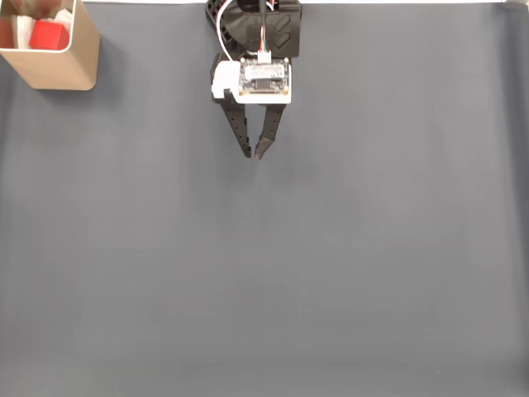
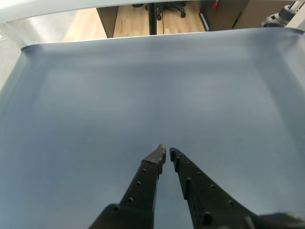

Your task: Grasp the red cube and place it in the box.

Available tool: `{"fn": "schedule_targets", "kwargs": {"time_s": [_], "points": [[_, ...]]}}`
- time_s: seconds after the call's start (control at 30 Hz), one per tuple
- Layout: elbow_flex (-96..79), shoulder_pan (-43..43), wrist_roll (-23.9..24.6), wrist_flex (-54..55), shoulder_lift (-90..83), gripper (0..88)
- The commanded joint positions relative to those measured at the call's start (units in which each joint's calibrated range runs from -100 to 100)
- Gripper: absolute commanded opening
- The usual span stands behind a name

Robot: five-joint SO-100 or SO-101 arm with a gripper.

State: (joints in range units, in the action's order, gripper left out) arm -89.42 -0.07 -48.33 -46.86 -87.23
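Office-like room, grey-covered table [image 2: 143, 95], wood floor [image 2: 133, 19], office chair base [image 2: 167, 7], desk panels beyond

Matte red cube [image 1: 50, 36], cardboard-like tan box [image 1: 58, 68], smooth grey cloth mat [image 1: 331, 273], black plastic pincer [image 1: 254, 152].

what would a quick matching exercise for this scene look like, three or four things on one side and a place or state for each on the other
Things:
1. red cube
2. box
3. hand
4. grey mat

Places or states:
A. top left corner in the fixed view
B. fingertips nearly together, nothing between them
C. lying inside the box
D. covering the whole tabletop

Pairs: 1-C, 2-A, 3-B, 4-D
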Motion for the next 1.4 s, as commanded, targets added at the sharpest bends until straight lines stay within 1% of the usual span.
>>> {"fn": "schedule_targets", "kwargs": {"time_s": [0.0, 0.23, 0.43, 0.9, 1.07, 1.17, 1.37], "points": [[-1.36, 1.0, 0.44, -1.26, -3.49, 0.0], [-6.66, 1.57, -0.2, -5.77, -9.56, 0.0], [-10.3, 1.57, -1.71, -9.78, -12.59, 0.0], [-10.4, 1.99, 1.03, -21.99, -12.68, 0.0], [-10.4, 2.06, 1.12, -26.99, -12.68, 0.0], [-10.4, 2.06, 0.78, -28.72, -12.68, 0.0], [-10.4, 1.78, 0.49, -28.8, -12.68, 0.1]]}}
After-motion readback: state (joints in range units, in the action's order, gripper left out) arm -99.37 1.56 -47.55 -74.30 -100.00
